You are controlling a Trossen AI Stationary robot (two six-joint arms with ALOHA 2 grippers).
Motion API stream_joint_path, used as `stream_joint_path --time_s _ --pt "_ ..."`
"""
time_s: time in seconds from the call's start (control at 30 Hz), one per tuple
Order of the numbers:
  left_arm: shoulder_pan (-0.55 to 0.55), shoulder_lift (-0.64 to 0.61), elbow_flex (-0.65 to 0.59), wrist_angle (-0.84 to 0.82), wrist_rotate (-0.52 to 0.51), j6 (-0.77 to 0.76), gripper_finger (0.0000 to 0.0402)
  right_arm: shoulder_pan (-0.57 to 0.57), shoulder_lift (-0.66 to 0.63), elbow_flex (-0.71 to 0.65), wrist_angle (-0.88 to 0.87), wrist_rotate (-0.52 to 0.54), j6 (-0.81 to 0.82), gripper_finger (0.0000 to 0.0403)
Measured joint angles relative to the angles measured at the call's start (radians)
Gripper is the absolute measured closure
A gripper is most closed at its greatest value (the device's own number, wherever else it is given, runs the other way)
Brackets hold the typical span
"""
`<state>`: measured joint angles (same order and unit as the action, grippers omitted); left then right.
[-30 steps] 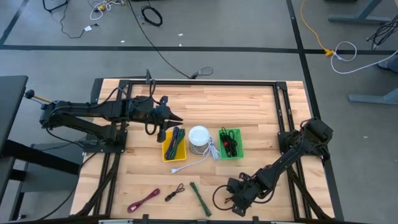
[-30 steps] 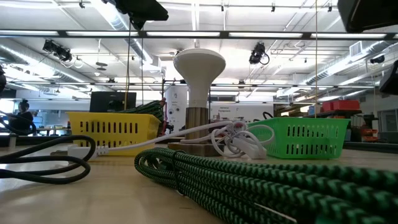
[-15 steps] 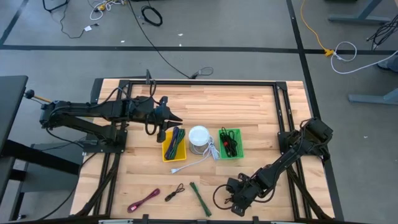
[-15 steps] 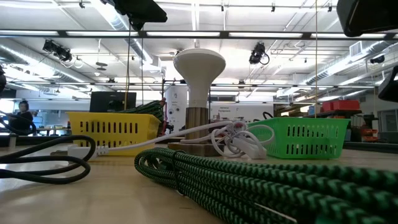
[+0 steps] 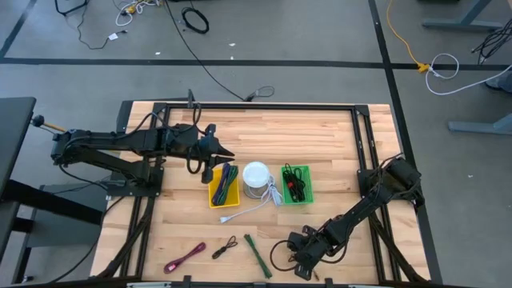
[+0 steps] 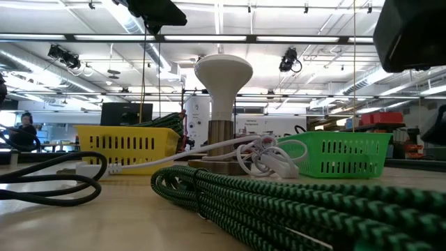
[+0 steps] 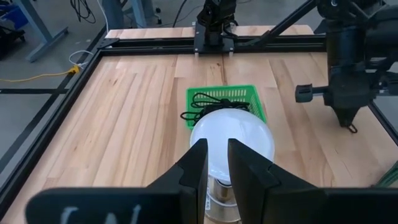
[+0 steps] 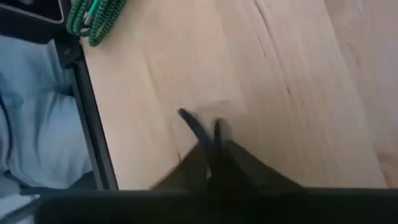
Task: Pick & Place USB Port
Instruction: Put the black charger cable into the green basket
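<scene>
At the counter's (image 5: 336, 132) front edge the right tool (image 8: 208, 134) is down with its fingers nearly together on a thin black cable (image 8: 189, 121), while the left tool (image 7: 214, 163), fingers slightly parted and empty, hangs high over the back of the yellow basket, left of the white lamp (image 5: 256, 174)

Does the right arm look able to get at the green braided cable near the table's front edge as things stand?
Probably yes: the right gripper is low at the front edge, the green braided cable lies just beside it on bare wood, nothing between them.
</scene>
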<state>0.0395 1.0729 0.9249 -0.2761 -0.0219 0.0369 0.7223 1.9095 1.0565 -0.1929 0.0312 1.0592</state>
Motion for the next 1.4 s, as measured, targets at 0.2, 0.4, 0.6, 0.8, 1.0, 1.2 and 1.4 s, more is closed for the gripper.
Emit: stream_joint_path --time_s 0.2,0.4,0.6,0.8,1.0,1.2,1.4 --pt "0.0 0.0 0.0 -0.009 0.0 0.0 0.0333 -0.007 -0.012 -0.001 0.009 0.013 -0.038 0.0397" --pt "0.0 0.0 0.0 -0.007 0.0 0.001 0.0333 -0.066 -0.071 -0.002 -0.07 0.023 -0.117 0.04" --pt "0.0 0.0 0.0 -0.011 0.0 0.001 0.0333 -0.136 -0.228 -0.001 -0.169 0.098 -0.233 0.0401" --pt "0.0 0.0 0.0 -0.014 0.0 0.001 0.0333 -0.203 -0.377 -0.001 -0.309 0.356 -0.226 0.0402" --pt "0.0 0.0 0.0 -0.015 0.0 0.009 0.0333 -0.299 -0.398 -0.001 -0.32 0.474 -0.262 0.0402" --pt "0.0 0.0 0.0 -0.025 0.0 0.009 0.0333 -0.419 -0.38 -0.001 -0.387 0.579 -0.203 0.0403" --pt "0.0 0.0 0.0 -0.061 0.0 0.01 0.0333 -0.473 -0.373 -0.02 -0.411 0.581 -0.136 0.0403"
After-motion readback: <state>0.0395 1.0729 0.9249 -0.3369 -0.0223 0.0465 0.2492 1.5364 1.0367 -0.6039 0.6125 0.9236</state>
